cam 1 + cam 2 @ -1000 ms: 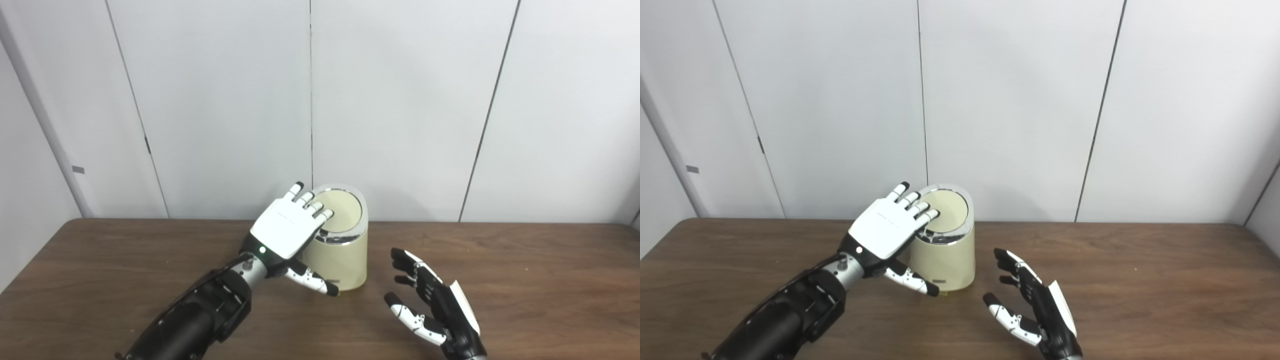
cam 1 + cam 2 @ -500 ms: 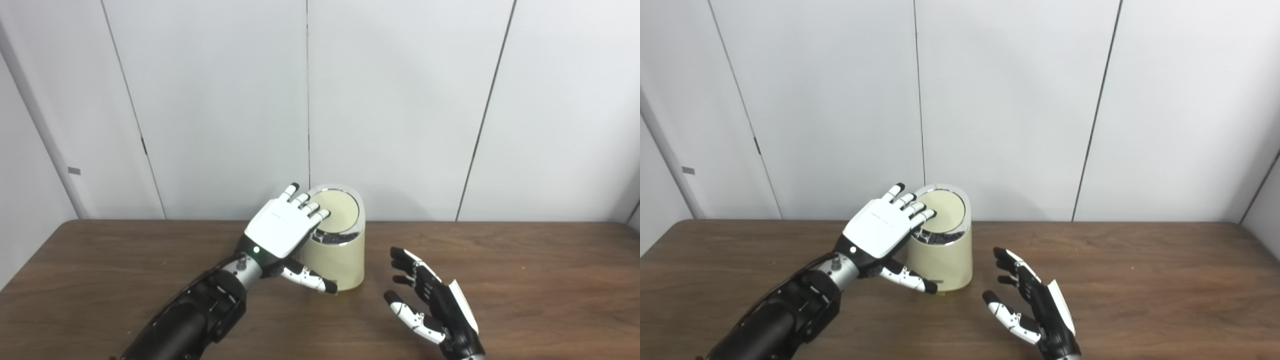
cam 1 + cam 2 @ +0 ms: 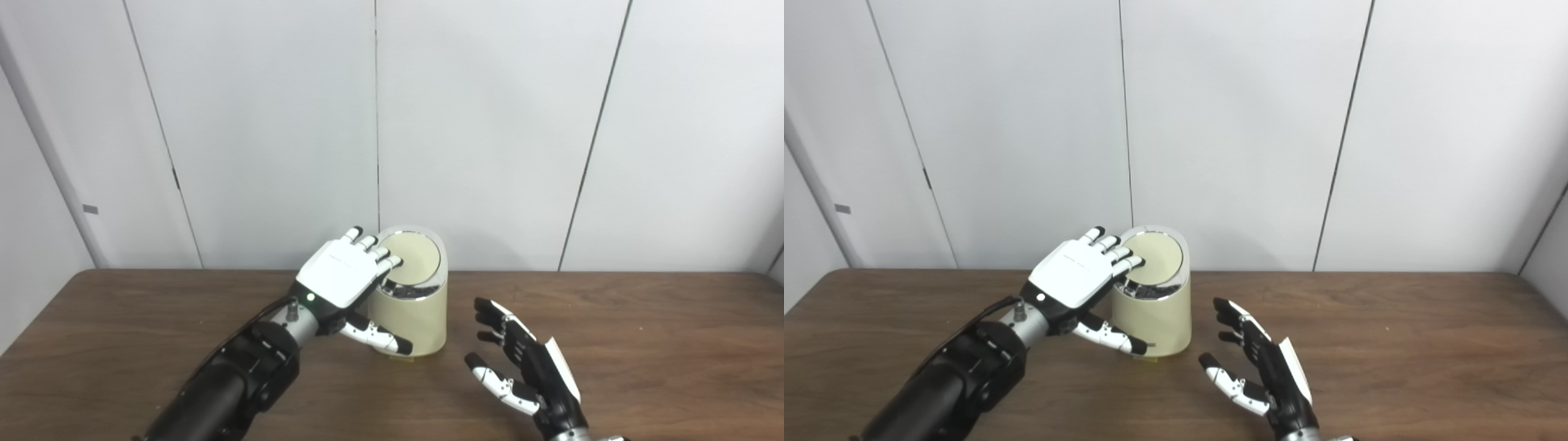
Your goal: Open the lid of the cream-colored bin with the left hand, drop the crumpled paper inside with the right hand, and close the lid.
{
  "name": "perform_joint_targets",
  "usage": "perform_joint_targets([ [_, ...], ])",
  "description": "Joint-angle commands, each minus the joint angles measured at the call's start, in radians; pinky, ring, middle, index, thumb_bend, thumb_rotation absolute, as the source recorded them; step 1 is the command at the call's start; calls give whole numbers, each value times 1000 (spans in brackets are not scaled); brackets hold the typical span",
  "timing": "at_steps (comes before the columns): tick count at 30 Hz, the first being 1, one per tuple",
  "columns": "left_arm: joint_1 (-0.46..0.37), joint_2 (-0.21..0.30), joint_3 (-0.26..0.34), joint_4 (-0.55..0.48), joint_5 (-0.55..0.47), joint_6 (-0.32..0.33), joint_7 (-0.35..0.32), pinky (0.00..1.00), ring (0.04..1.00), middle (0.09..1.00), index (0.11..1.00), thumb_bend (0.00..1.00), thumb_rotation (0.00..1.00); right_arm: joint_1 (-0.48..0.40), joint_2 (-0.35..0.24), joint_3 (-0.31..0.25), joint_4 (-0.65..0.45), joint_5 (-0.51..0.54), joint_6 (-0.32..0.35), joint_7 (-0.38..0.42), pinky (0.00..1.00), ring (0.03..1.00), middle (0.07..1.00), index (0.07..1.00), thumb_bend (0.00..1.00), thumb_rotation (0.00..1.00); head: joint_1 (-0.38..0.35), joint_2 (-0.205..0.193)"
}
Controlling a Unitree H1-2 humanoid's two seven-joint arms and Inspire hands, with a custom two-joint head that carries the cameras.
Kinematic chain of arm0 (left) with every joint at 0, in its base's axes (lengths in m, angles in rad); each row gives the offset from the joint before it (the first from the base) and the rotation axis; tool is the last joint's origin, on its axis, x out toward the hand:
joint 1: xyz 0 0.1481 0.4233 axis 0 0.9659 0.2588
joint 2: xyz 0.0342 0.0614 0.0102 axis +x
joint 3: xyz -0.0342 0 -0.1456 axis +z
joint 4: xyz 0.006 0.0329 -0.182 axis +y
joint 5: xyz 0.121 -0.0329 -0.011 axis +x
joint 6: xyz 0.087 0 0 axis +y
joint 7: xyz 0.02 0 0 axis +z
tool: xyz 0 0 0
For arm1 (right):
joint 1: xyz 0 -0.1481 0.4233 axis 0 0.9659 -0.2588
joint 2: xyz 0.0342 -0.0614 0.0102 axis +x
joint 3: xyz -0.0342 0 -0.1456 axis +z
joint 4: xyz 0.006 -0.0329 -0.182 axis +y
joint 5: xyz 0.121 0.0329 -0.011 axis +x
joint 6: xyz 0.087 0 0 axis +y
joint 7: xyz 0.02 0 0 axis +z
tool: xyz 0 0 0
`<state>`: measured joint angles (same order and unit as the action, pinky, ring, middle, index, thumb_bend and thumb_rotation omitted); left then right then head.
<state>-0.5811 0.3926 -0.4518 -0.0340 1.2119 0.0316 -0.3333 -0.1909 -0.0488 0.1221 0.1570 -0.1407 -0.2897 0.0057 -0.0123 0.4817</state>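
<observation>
Bin: I see the cream-colored bin [image 3: 411, 306] upright on the tabletop [image 3: 643, 331], toward its far edge, near the wall [image 3: 490, 122]; chrome ring around the top
Lid: the lid [image 3: 412, 266] is closed, flush within the ring; the dark patch along its near edge is a reflection in the chrome
Left hand: my left hand [image 3: 339, 278] is palm-down at the bin's upper left; its fingers [image 3: 381, 252] are extended and slightly spread, the tips lying over the lid's left edge; thumb stretched across the front of the bin wall, low down; I cannot tell whether the tips press on the lid; nothing is held
Right hand: my right hand [image 3: 1265, 367] hovers low over the tabletop just right of the bin, apart from it; palm turned toward the bin; fingers spread and lightly curled, holding nothing
Crumpled paper: not visible to me in either view
</observation>
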Motion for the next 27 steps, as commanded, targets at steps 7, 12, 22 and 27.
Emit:
perform_joint_targets([
  [7, -120, -49, 71, 45, 7, 69, 21, 1000, 991, 963, 958, 837, 1000, -5, 8, 3, 64, 0, -86, -4, 795, 875, 888, 869, 174, 293, -2, -12],
  [12, -138, -70, 105, 44, -24, 90, 8, 1000, 999, 978, 974, 828, 1000, -7, 13, 1, 70, -2, -82, -8, 787, 872, 888, 866, 176, 301, -3, -17],
  [22, -125, -70, 185, 12, -145, 91, 37, 1000, 967, 941, 948, 862, 1000, -14, 7, 6, 87, -26, -103, -19, 777, 867, 883, 865, 157, 249, -1, -22],
  [27, -94, -84, 262, -59, -260, 85, 100, 899, 867, 842, 859, 935, 1000, -13, 9, 2, 83, 0, -96, -8, 791, 875, 884, 862, 171, 245, -1, -21],
])
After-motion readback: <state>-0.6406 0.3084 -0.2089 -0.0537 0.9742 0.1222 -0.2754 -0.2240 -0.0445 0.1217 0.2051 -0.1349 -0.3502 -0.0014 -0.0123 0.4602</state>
